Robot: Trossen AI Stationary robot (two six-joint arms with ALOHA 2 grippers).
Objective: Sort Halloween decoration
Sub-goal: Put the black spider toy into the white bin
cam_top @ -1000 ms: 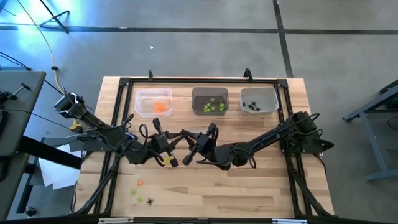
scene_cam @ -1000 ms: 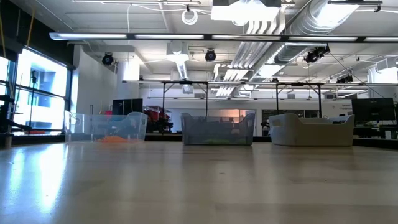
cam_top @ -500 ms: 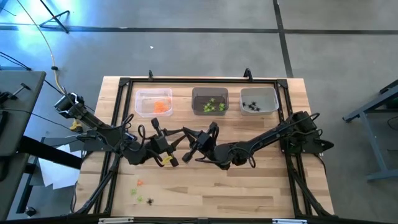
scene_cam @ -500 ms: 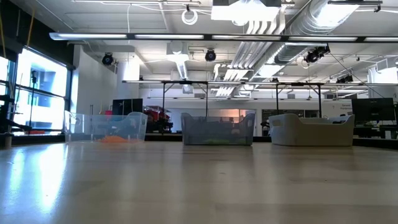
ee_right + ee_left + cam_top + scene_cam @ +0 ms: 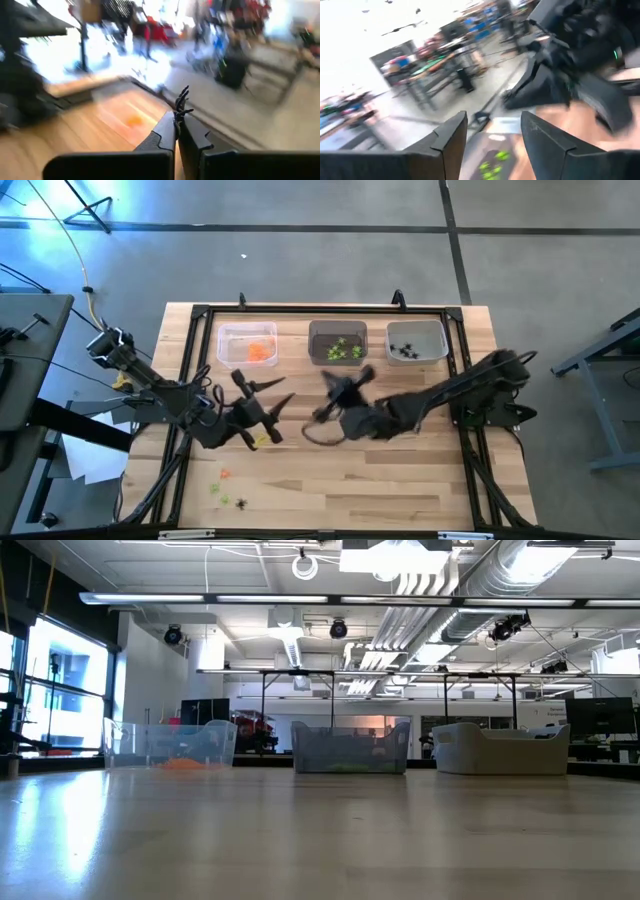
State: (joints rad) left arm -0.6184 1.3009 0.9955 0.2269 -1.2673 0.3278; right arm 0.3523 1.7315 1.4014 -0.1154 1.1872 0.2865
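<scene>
Pinching a black spider [image 5: 182,100] at the very tips, my right pincer [image 5: 177,119] is closed tight, with most of the spider sticking out beyond the fingers. My left pincer [image 5: 493,125] stands wide apart with nothing between its fingers, and past it lie a few lime-green trinkets [image 5: 495,162].

My grip looks thin, so a quick swing or a jolt could flick the spider loose. The green bin [image 5: 337,342] sits top centre of the high view and the spider bin [image 5: 416,341] just right of it. If the spider drops early, I judge it would land in the green bin or on the bare table [image 5: 420,480]. The two arms also sit close together mid-frame, so a careless sweep could knock them together.

Only the right wrist view shows the spider in my grip. From above, it is too small to make out. The high view shows the orange bin [image 5: 246,343] at upper left and the loose trinkets [image 5: 226,486] waiting at lower left. The low view shows the three bins in a row across the middle, but neither arm.
</scene>
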